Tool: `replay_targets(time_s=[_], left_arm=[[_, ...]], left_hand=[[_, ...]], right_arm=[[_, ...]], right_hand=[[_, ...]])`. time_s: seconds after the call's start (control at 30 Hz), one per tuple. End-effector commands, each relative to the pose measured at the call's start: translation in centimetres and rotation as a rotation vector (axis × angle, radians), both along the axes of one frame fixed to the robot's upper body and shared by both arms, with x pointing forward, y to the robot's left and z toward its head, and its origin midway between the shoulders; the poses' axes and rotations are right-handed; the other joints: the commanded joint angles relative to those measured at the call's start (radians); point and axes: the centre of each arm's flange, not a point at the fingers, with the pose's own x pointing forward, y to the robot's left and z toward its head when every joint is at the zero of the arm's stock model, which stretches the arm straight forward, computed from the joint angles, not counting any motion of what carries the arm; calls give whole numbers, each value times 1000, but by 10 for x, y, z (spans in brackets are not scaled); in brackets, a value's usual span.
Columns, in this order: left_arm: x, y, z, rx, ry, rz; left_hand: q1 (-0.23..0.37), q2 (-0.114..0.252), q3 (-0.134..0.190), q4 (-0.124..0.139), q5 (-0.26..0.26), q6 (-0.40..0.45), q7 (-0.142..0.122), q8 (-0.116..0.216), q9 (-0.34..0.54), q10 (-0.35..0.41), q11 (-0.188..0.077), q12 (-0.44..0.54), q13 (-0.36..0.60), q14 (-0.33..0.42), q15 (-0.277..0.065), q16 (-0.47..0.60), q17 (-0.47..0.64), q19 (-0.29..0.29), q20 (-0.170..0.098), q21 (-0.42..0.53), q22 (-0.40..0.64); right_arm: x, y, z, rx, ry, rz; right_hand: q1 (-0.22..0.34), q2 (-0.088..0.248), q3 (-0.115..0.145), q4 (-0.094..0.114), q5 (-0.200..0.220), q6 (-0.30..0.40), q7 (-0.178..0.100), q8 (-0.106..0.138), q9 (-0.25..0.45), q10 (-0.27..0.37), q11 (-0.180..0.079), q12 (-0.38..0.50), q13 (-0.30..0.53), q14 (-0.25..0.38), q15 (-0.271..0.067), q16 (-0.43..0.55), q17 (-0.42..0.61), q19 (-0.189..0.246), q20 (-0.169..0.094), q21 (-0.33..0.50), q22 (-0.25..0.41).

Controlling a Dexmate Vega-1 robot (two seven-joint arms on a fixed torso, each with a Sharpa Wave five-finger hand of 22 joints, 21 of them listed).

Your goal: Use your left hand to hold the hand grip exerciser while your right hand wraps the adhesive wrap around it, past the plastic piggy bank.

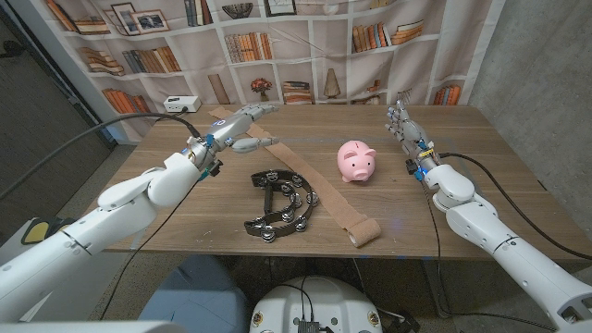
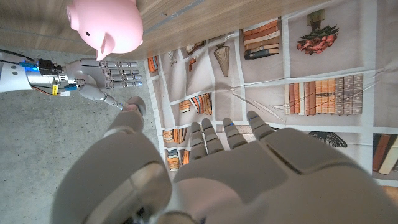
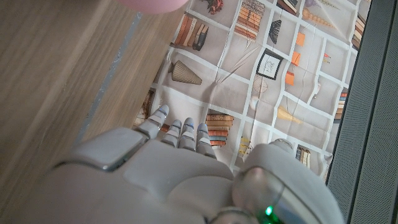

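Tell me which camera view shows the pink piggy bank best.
The head view: the whole piggy bank stands on the table, beside the wrap strip. The left wrist view shows it close, cut at the picture's edge. The right wrist view catches a blurred pink sliver.

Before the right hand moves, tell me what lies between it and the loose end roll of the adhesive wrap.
Nothing visible blocks it. The right hand stands at the table's far right; the adhesive wrap ends in a roll near the front edge. The piggy bank sits beside the strip, left of a straight path, with bare table between.
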Motion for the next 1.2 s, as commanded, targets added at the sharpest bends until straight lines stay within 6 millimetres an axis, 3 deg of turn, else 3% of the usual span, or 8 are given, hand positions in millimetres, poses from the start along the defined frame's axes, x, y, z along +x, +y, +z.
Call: replay_targets(time_s=[0.03,0.7,1.2], left_arm=[[-11,1,4,58,-61,77],[-26,1,-5,178,-92,116],[-35,8,2,245,-112,162]], left_hand=[[9,-7,-3,6,-4,18,-6,11,6,12,-5,7,6,8,0,8,6,5,6,5,2],[1,-19,-17,18,-17,4,-22,10,14,35,-14,23,22,44,-16,27,15,11,8,9,3],[-9,-18,-27,27,-24,29,-14,24,21,58,-22,38,37,56,-17,37,23,10,7,10,4]], right_arm=[[2,-6,-1,8,3,-8],[6,-3,-4,-1,5,1],[8,-4,-7,12,17,-6]], right_hand=[[11,3,-1,-7,-4,-1,-6,3,2,4,-2,5,3,-4,-6,1,0,3,8,6,5],[10,3,0,-7,-5,0,-7,4,2,4,-2,6,3,-4,-6,2,0,3,9,6,5],[10,5,1,-8,-5,-1,-7,3,2,4,-2,6,3,-5,-6,2,0,2,9,6,5]])
